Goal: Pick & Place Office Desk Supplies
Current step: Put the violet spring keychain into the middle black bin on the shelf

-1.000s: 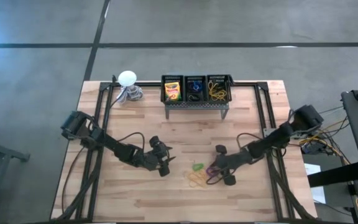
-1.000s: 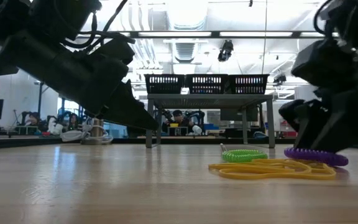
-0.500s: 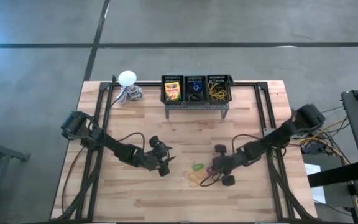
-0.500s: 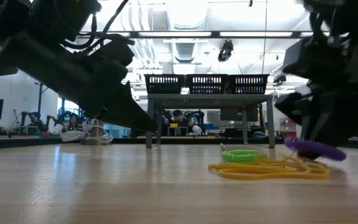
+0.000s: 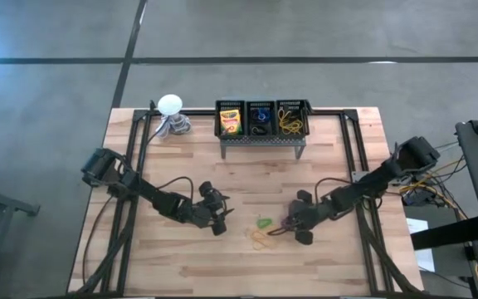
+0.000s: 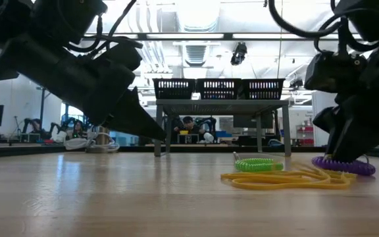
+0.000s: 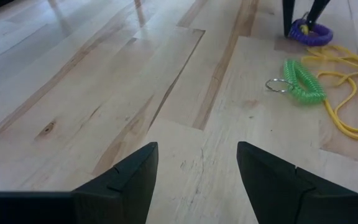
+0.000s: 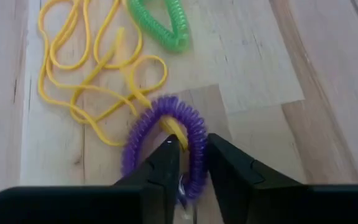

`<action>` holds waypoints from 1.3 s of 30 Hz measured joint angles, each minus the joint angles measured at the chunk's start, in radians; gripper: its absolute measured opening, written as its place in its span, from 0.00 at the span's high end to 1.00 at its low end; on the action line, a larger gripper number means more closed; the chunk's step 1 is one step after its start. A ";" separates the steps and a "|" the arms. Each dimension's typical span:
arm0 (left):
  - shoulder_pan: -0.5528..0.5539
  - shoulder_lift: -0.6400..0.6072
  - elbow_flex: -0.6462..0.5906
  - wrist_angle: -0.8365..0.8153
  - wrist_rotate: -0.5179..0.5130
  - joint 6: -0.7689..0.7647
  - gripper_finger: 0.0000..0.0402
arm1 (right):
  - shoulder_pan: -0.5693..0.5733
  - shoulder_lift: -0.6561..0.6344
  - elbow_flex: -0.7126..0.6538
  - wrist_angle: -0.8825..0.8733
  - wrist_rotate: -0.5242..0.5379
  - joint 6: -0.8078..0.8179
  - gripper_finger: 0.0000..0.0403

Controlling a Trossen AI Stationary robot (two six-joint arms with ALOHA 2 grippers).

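The right gripper (image 8: 190,163) pinches the purple coiled elastic ring's (image 8: 143,138) rim, resting on the wooden table (image 5: 247,178) against yellow rubber bands (image 8: 86,74). Its arm reaches in low. The left gripper (image 7: 196,180) hovers open nearby.

Grey concrete floor (image 5: 48,33); ceiling strip lights (image 6: 196,36); wooden table (image 5: 338,266).

Purple ring (image 8: 166,146), green ring (image 8: 160,25), yellow bands (image 8: 86,68)

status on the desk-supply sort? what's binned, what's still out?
Done: the three bins already hold items, including a crayon box. In hand: right gripper pinches the purple ring on the table. Left: green ring, yellow bands. Left gripper waits open.
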 joint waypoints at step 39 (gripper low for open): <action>0.000 0.000 0.000 -0.003 0.000 0.000 0.45 | 0.133 -0.106 0.105 -0.434 0.591 -0.006 0.93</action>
